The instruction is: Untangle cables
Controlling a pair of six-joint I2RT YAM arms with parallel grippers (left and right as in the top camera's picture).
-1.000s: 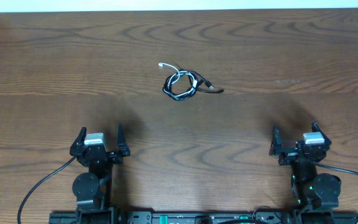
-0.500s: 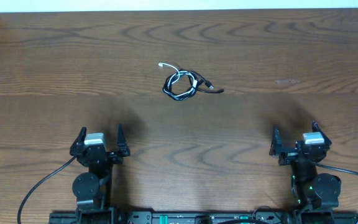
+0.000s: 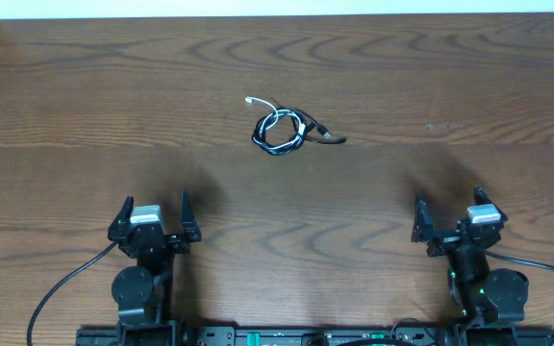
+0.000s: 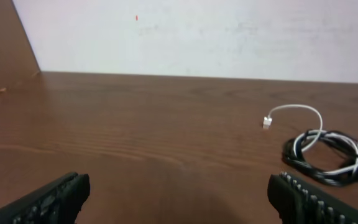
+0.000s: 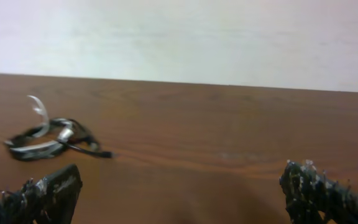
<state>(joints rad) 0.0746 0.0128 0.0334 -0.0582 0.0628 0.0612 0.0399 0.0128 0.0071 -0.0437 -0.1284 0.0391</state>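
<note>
The black cable (image 3: 292,137) and the white cable (image 3: 268,116) lie coiled together in one small bundle on the wooden table, at the far middle. The white plug end (image 3: 250,101) sticks out to the upper left, a black plug end (image 3: 335,138) to the right. The bundle also shows in the left wrist view (image 4: 325,155) at right and in the right wrist view (image 5: 51,140) at left. My left gripper (image 3: 154,217) is open and empty at the near left. My right gripper (image 3: 449,215) is open and empty at the near right. Both are far from the cables.
The wooden table (image 3: 113,86) reaches a white wall at the far edge. A raised wooden side panel (image 4: 5,50) stands at the far left corner. Thick black wires run from both arm bases at the near edge.
The right gripper has shifted slightly to the left. The cables and the left gripper have not moved.
</note>
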